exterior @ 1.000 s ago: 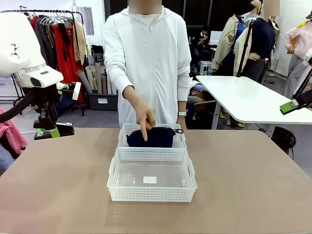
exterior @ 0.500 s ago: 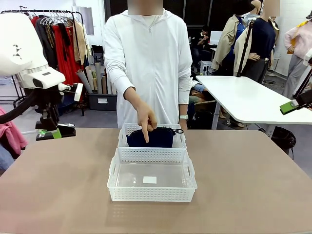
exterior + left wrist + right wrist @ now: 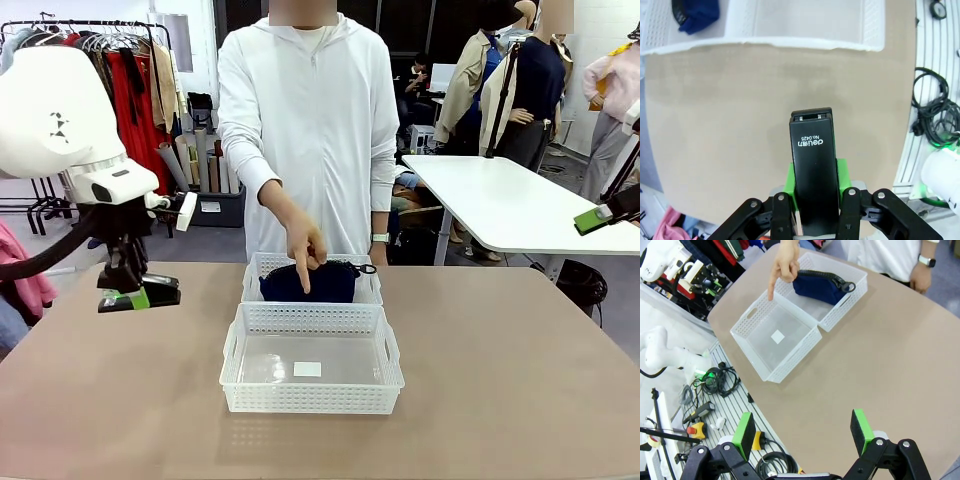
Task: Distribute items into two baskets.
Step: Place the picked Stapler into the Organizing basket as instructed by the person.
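Note:
My left gripper hangs above the table's left side, shut on the black stapler. In the left wrist view the stapler sticks out lengthwise between the green pads. The larger white basket stands mid-table with nothing in it but a label. Behind it the smaller basket holds the navy pouch. The person's hand points a finger down over the pouch. My right gripper is open and high above the table's right side, looking down on both baskets and the pouch.
A person in a white hooded top stands at the far edge behind the baskets. Bare table lies on both sides of the baskets. Cables and gear lie along the robot's side. A white table stands behind on the right.
My left arm has swung right and down toward the baskets, carrying the stapler. The person's pointing hand has barely shifted. The right gripper has not moved.

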`<state>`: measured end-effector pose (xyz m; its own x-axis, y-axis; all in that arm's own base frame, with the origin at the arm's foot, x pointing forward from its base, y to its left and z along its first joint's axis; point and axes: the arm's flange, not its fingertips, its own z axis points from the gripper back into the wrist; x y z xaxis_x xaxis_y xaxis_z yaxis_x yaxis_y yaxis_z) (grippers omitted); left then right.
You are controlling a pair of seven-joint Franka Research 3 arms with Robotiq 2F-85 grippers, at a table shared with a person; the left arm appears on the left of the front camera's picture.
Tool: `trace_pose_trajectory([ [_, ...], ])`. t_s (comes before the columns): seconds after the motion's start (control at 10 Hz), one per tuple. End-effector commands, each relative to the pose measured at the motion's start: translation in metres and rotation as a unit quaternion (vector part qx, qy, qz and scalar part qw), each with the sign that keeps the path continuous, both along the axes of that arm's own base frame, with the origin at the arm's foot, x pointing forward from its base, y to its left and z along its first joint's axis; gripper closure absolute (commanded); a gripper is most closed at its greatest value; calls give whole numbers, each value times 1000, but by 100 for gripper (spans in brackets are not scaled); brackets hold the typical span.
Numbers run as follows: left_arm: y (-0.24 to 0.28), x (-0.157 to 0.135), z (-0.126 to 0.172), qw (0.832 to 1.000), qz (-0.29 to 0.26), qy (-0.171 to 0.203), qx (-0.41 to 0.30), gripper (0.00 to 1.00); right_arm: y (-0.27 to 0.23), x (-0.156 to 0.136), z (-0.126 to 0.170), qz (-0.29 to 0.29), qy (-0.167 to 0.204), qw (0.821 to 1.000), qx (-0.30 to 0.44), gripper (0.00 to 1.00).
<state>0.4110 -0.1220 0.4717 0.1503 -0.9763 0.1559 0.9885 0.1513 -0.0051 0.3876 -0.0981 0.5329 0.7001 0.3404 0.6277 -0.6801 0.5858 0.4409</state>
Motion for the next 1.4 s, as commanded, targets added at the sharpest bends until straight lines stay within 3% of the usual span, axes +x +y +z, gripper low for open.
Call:
trace_pose_trajectory([
  [0.0,-12,-16,-6,999,-31,-11,-26,100,1,0,1,0,-1,1000,1,0],
  [0.4,-80,-24,-13,996,-88,-17,-14,100,1,0,1,0,-1,1000,1,0],
  [0.9,-116,2,-12,994,-93,-25,-59,100,1,0,1,0,-1,1000,1,0],
  [1.3,-152,9,-31,992,-105,-9,-69,100,1,0,1,0,-1,1000,1,0],
])
